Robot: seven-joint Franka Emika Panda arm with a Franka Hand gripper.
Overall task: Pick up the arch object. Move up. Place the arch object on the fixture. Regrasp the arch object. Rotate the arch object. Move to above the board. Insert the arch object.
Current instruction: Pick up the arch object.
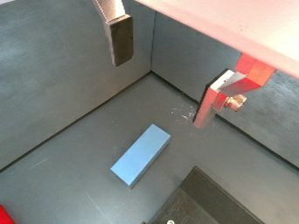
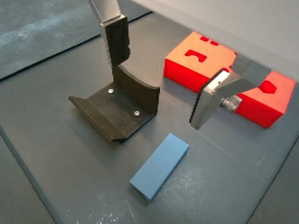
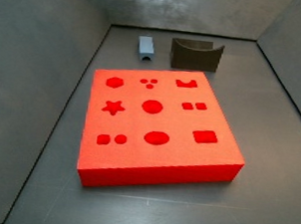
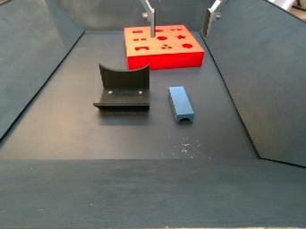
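Observation:
The arch object is a slate-blue oblong block lying flat on the dark floor, also seen in a wrist view and in a side view. Beside it stands the fixture, a dark bracket with a curved dip. Beyond both lies the red board with its cut-out holes. My gripper hangs high above the floor, open, with nothing between its fingers. In both wrist views the block lies below the gripper, apart from it.
Grey walls enclose the floor on all sides. A few pale scuff marks mark the floor in front of the block. A corner of the fixture shows near the block in a wrist view.

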